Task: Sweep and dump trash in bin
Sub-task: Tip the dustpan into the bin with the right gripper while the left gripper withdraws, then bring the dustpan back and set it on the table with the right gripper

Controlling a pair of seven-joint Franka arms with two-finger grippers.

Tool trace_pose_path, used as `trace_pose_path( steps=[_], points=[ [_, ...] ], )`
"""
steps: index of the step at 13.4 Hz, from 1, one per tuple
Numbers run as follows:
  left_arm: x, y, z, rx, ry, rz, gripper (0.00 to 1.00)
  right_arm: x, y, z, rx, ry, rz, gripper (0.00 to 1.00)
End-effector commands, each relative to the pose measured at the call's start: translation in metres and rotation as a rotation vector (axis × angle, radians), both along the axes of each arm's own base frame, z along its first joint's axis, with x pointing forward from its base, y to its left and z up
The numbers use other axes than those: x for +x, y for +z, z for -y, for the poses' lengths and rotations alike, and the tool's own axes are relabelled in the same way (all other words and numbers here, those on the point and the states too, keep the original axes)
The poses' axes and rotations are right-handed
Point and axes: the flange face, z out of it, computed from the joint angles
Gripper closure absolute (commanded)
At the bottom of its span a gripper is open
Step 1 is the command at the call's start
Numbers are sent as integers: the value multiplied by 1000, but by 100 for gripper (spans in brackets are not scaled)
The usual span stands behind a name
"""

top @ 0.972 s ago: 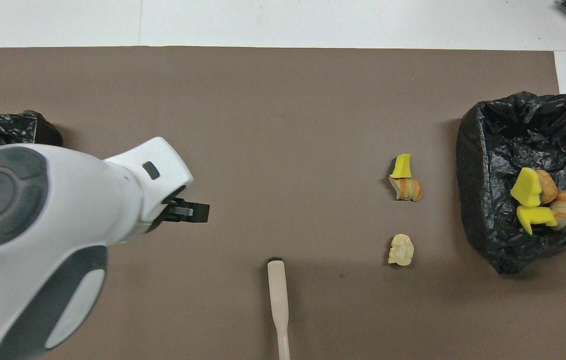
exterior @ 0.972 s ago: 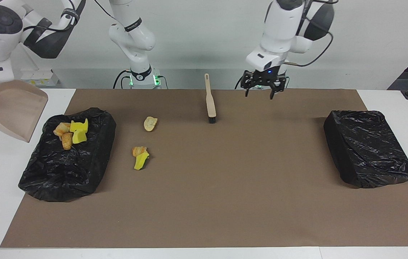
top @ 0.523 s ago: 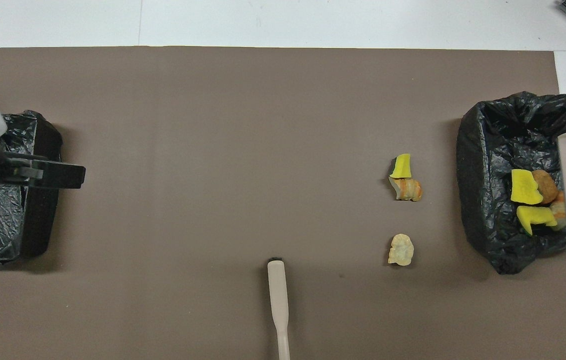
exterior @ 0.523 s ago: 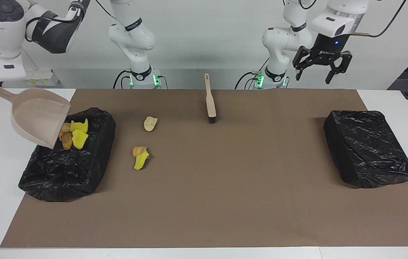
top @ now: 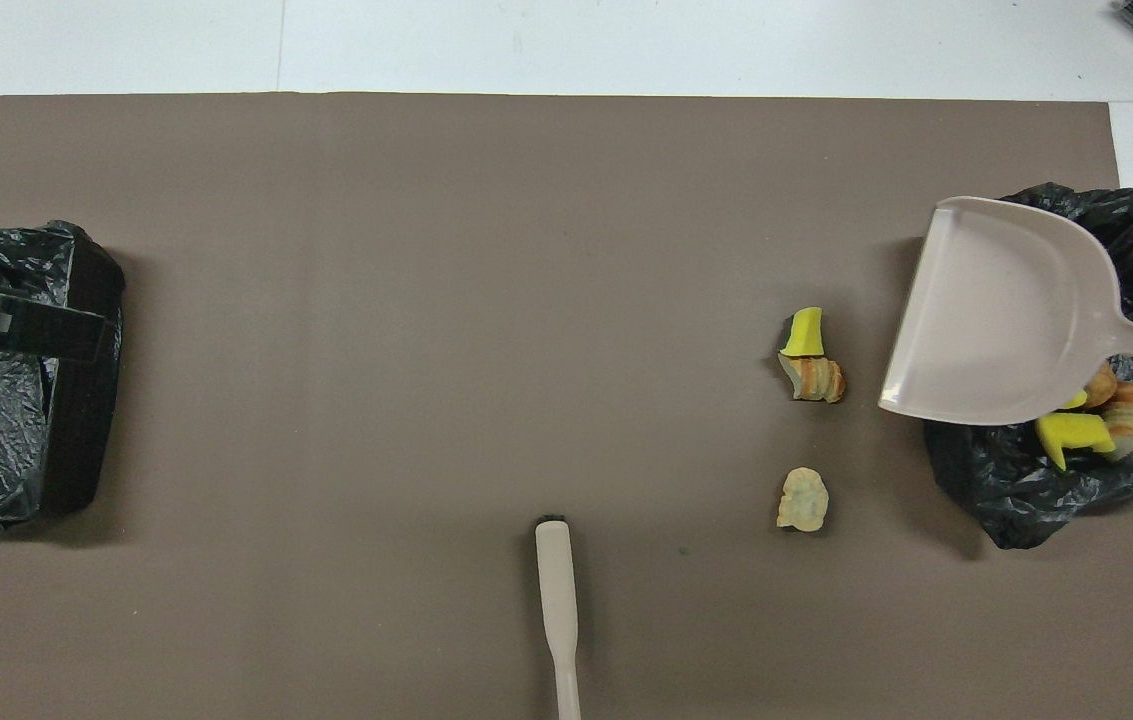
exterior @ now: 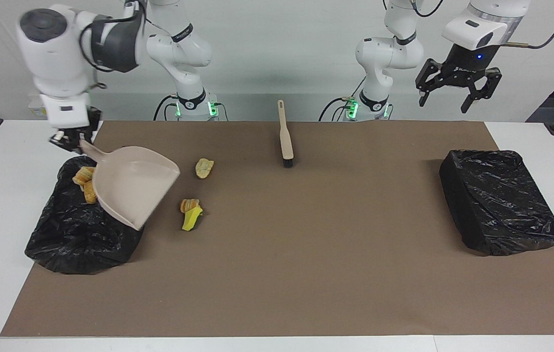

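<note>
Right hand (exterior: 72, 142): closed on the handle of the beige dustpan (exterior: 132, 186), above the bin at the right arm's end of the bench. The dustpan hangs tilted, its open lip low, over the side of the black-lined bin (exterior: 78, 230) that faces the middle of the bench; in the overhead view it covers much of that bin.

Left hand (exterior: 454, 95): raised in the air with its fingers spread wide, holding nothing, at the left arm's end of the bench. In the overhead view it lies over a second bin (exterior: 499, 203), which is wrapped in black plastic.

Trash in the bin (top: 1101, 420): yellow and orange-brown chunks lie in the bin at the right arm's end, partly hidden by the dustpan.

Trash on the brown mat (exterior: 306, 274): a yellow chunk (exterior: 191, 218) touches an orange-brown chunk (exterior: 188, 204), beside the bin toward the middle of the bench. A pale chunk (exterior: 204, 167) lies nearer the robots, apart from that pair.

Brush (exterior: 285, 134): lies flat at the middle of the mat edge nearest the robots, bristle end pointing away from them, apart from the trash.
</note>
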Motion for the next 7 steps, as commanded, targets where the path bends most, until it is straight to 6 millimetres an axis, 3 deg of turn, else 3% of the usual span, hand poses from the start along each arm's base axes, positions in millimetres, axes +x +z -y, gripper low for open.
trace_pose_path(
  steps=[1, 7],
  points=[
    [-2, 8, -4, 20, -12, -4, 0, 0, -19, -45, 125, -259, -2, 100],
    [-14, 13, -12, 18, 5, -1, 0, 4, -61, -184, 189, -728, 27, 100]
  ],
)
